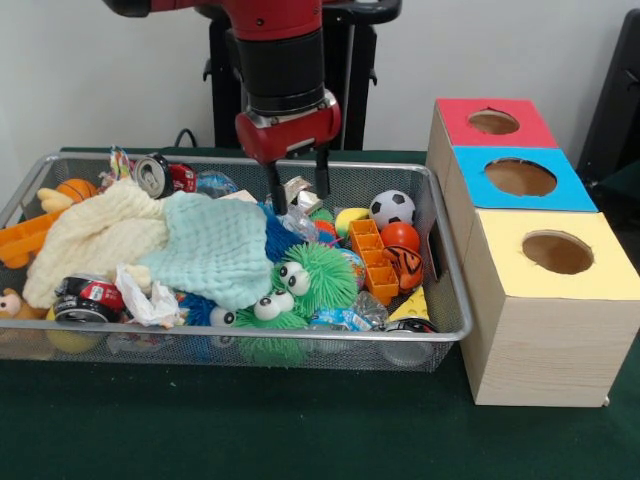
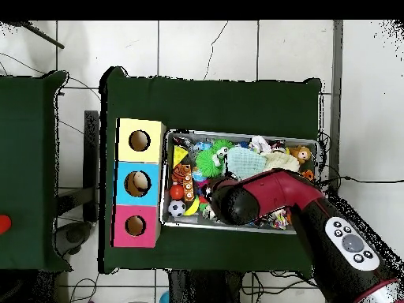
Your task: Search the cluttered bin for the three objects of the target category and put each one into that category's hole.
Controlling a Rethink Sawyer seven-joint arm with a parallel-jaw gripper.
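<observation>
My gripper (image 1: pixel 298 188) hangs open over the back middle of the wire mesh bin (image 1: pixel 455 300), its two black fingers (image 1: pixel 273 188) apart with nothing between them. Its tips sit just above a crumpled wrapper and a mint green cloth (image 1: pixel 215 245). To its right in the bin lie a soccer ball (image 1: pixel 392 208), an orange ball (image 1: pixel 400 236) and an orange plastic block (image 1: pixel 372 258). Green fuzzy toys with eyes (image 1: pixel 300 285) lie in front. The wooden box carries a red hole (image 1: pixel 493 122), a blue hole (image 1: pixel 520 177) and a yellow hole (image 1: pixel 557 252). In the overhead view the arm (image 2: pixel 260 197) hides the gripper.
A cream cloth (image 1: pixel 95 240) covers the bin's left part, with soda cans (image 1: pixel 155 175), a small basketball (image 1: pixel 75 189) and an orange toy (image 1: pixel 25 240) around it. From above, the box (image 2: pixel 140 183) stands left of the bin (image 2: pixel 241 134) on the green table.
</observation>
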